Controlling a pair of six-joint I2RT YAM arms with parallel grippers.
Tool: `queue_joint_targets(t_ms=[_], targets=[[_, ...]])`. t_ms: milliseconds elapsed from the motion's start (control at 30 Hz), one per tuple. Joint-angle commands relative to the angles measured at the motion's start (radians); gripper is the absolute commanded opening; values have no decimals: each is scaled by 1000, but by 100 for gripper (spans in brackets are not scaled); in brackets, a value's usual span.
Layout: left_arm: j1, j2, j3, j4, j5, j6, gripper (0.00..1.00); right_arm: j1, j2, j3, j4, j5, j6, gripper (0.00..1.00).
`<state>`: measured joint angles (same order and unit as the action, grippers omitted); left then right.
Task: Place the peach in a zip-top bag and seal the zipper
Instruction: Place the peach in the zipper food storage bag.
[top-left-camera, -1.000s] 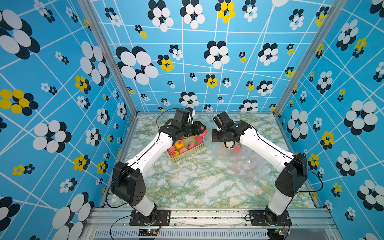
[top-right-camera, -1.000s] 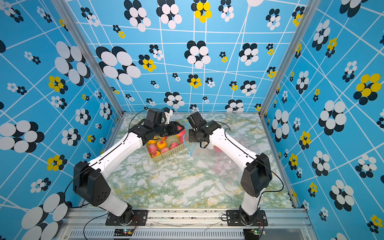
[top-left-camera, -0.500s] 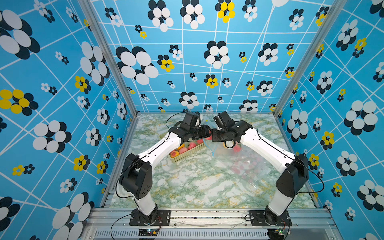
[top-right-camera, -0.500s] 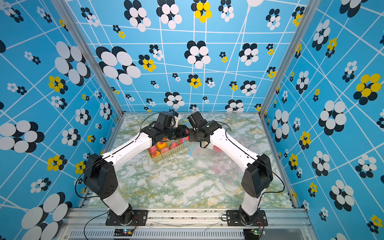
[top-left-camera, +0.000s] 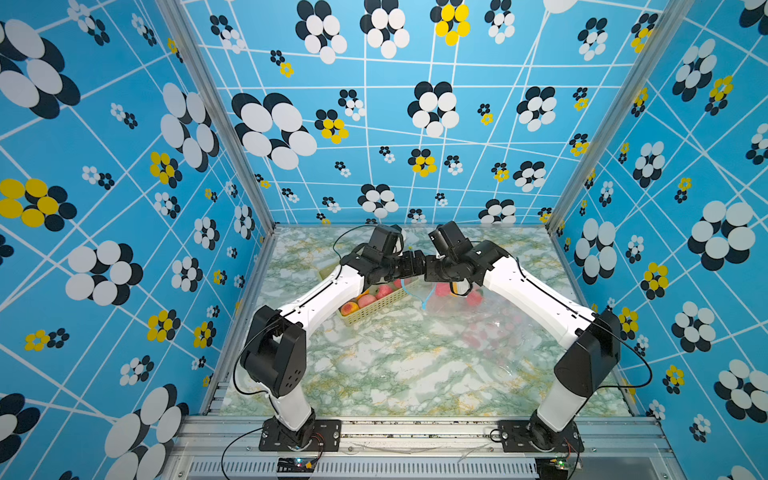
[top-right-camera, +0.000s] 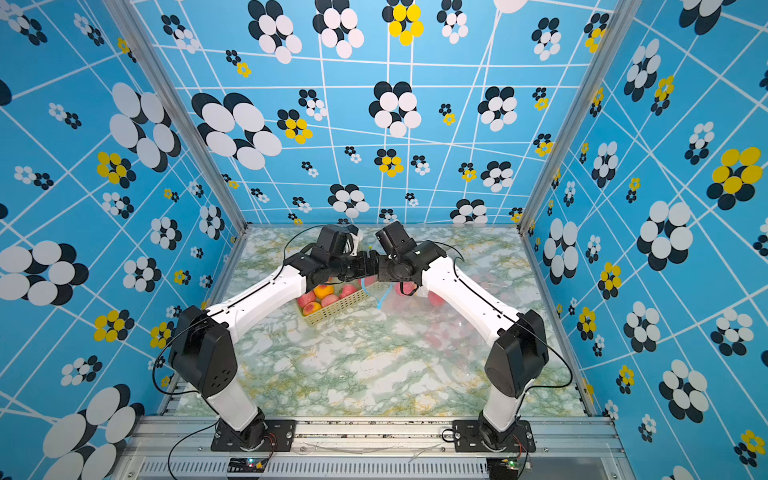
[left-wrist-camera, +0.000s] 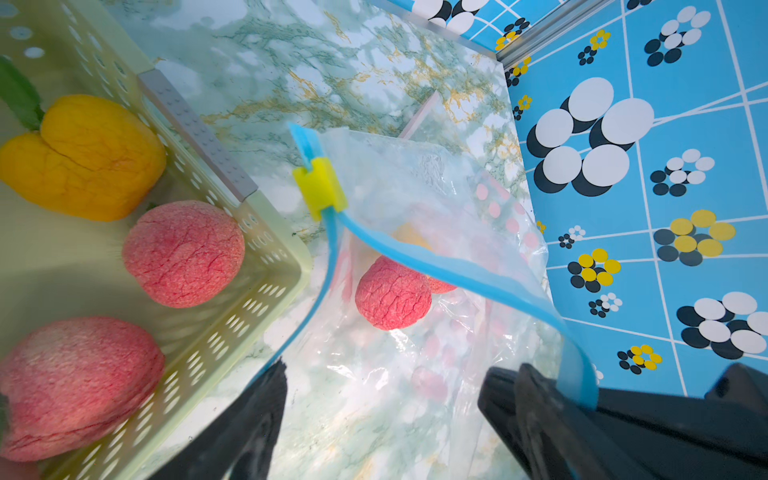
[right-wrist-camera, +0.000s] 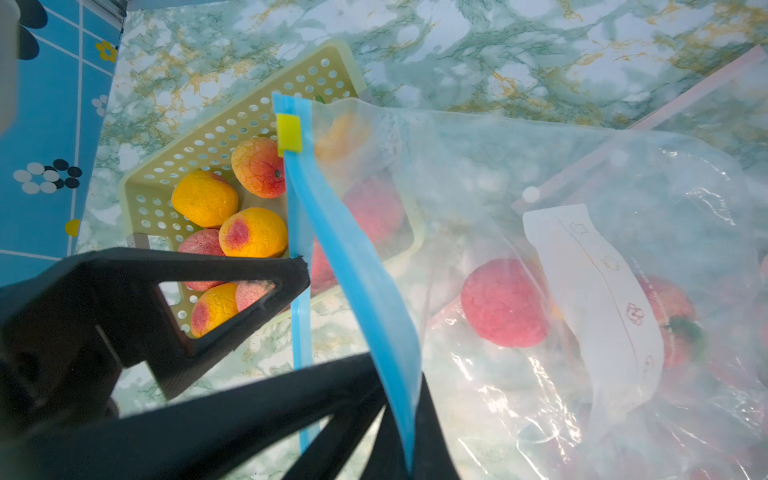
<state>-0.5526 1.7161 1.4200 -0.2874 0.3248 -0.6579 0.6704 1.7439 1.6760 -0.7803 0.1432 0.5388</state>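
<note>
Peach (left-wrist-camera: 392, 293), pink, crackled, inside bag (left-wrist-camera: 415, 174)

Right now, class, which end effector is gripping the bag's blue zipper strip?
The right end effector: its jaws are shut on the blue zipper strip. The left end effector stands open at the mouth of the zip-top bag, holding nothing.

Glossy, crinkled clear-plastic zip-top bag (left-wrist-camera: 419, 183), smooth blue plastic zipper strip (right-wrist-camera: 353, 266), rough, cracked matt peach (left-wrist-camera: 392, 293), pale perforated plastic basket (left-wrist-camera: 232, 332), shiny marble-patterned tabletop (top-left-camera: 395, 365)
</note>
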Motion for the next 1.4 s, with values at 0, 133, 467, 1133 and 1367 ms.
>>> queue_joint_targets(t_ms=[0, 133, 467, 1133, 1367], targets=[[-7, -73, -3, -34, -39, 42, 88, -5, -32, -7, 13, 6, 7, 0], [-7, -150, -28, -56, -110, 70, 95, -5, -30, -6, 11, 19, 3, 0], [24, -269, -84, -218, -420, 124, 99, -5, -20, -14, 25, 8, 6, 0], [138, -107, -86, -392, -520, 187, 84, -5, -24, -36, 28, 1, 15, 0], [168, 29, -7, -397, -500, 212, 73, -6, -20, -36, 29, -5, 20, 0]])
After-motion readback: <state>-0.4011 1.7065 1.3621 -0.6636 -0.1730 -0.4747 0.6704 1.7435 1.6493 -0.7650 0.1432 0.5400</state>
